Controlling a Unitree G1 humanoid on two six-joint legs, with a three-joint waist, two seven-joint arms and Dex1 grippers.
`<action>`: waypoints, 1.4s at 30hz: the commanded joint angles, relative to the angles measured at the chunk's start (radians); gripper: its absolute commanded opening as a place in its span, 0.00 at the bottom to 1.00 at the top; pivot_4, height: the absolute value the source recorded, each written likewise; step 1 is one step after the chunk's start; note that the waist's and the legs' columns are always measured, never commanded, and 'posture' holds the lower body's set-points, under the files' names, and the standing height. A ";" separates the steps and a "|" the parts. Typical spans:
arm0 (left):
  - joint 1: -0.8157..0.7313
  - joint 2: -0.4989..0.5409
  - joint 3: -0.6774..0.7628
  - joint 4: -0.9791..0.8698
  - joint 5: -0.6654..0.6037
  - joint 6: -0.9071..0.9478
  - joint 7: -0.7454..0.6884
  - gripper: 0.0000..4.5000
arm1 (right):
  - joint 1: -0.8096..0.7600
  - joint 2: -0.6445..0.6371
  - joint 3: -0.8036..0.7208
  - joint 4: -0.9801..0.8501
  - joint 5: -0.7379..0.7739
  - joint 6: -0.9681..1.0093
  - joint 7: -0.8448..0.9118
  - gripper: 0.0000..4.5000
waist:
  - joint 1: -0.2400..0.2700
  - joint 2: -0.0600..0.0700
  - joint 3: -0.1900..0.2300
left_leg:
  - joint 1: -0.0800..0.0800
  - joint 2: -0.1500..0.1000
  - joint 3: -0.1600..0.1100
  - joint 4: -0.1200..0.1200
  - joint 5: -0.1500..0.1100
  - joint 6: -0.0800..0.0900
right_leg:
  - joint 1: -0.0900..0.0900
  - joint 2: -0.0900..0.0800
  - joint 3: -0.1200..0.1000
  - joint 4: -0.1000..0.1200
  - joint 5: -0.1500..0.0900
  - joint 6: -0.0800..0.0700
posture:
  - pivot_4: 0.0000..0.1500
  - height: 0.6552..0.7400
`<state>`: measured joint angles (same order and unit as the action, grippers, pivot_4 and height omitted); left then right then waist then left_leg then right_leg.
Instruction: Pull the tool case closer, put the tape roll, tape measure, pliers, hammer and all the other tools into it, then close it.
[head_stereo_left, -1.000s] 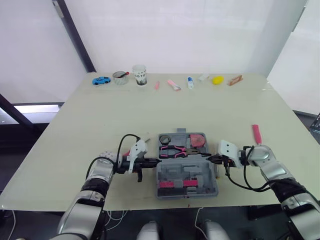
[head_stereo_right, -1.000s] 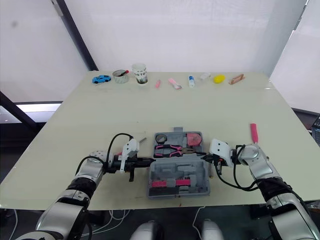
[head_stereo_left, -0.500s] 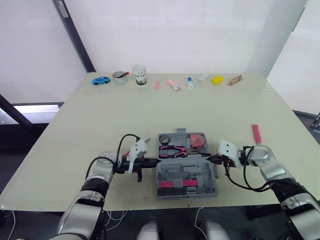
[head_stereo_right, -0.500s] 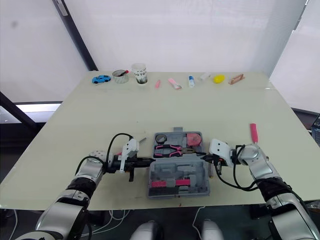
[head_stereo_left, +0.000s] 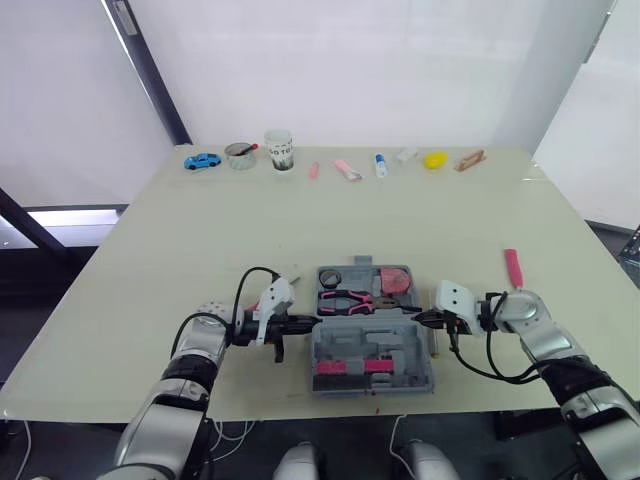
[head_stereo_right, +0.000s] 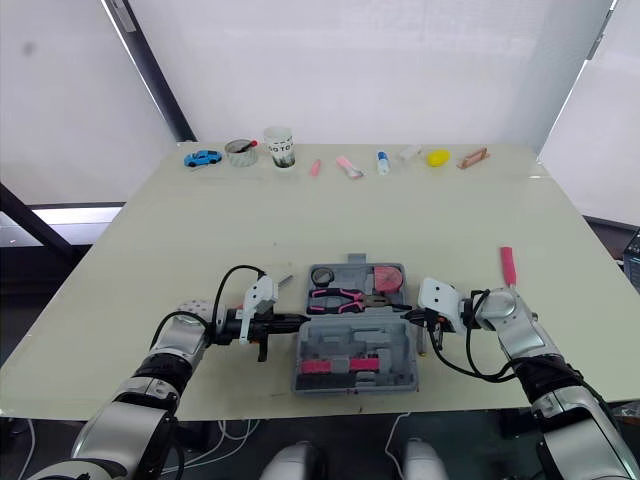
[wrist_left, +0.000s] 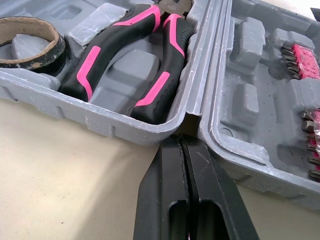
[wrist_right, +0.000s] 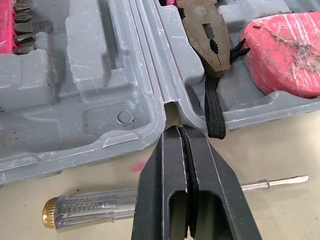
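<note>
**Both grippers shut at the hinge of the open tool case**

On a pale table (head_stereo_left: 420, 215), close to its near edge: the tool case (head_stereo_left: 372, 342), lying open and flat, hinge running side to side. Flanked at each end of that hinge by a gripper.

At the left end, the left gripper (wrist_left: 181, 142), black fingers pressed together on nothing, tips in the notch between the two halves. At the right end, the right gripper (wrist_right: 178, 131), likewise closed and empty, tips at the matching notch.

In the far half of the case, from right to left:
- red tape measure (wrist_right: 280, 50), with a black strap (wrist_right: 215, 110) beside it reaching the rim
- pink-and-black pliers (wrist_left: 132, 55) in the moulded bed
- brown tape roll (wrist_left: 30, 37) in the left corner

In the near half, a row of bits in a pink holder (head_stereo_left: 352, 366).

Outside the case, just beside its right end and passing under the right gripper's fingers, a clear-handled screwdriver (wrist_right: 95, 209) flat on the table. Further right, well apart from the case, a pink-handled tool (head_stereo_left: 512, 266).

Along the far edge, a row of small items, among them a blue toy car (head_stereo_left: 202, 160), a cup (head_stereo_left: 279, 150) and a yellow object (head_stereo_left: 435, 159).
</note>
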<state>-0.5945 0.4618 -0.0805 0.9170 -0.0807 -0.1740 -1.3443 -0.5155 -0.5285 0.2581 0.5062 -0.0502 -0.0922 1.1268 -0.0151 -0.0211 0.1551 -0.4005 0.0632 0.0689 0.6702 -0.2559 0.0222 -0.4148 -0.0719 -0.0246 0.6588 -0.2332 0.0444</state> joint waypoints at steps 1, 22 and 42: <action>-0.018 0.004 0.011 -0.010 -0.011 -0.016 -0.001 0.01 | -0.009 -0.001 -0.018 -0.035 0.019 -0.021 -0.008 0.00 | 0.000 0.000 0.000 | 0.000 0.000 0.000 0.000 0.000 0.000 | 0.000 0.000 0.000 0.000 0.000 0.000 | 1.00 1.00; 0.009 0.035 0.022 -0.064 -0.053 -0.001 -0.060 0.01 | 0.018 -0.030 -0.045 -0.080 0.074 -0.021 0.001 0.00 | 0.001 0.000 0.000 | 0.000 0.000 0.000 0.000 0.000 0.000 | 0.000 0.000 0.000 -0.001 0.000 0.000 | 1.00 1.00; 0.359 0.191 0.281 -0.595 -0.371 0.279 -0.017 0.01 | 0.436 -0.089 -0.388 -0.522 0.354 0.167 -0.156 0.00 | 0.002 0.000 0.001 | -0.001 0.001 0.000 -0.001 0.000 0.000 | -0.001 -0.001 0.000 -0.002 0.000 0.000 | 1.00 1.00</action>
<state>-0.2974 0.6178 0.1187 0.4221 -0.3849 0.0664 -1.3945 -0.1573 -0.6181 -0.0300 0.0905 0.2361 0.0614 1.0237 -0.0129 -0.0208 0.1559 -0.4010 0.0644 0.0692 0.6690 -0.2560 0.0221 -0.4154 -0.0725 -0.0248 0.6573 -0.2335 0.0442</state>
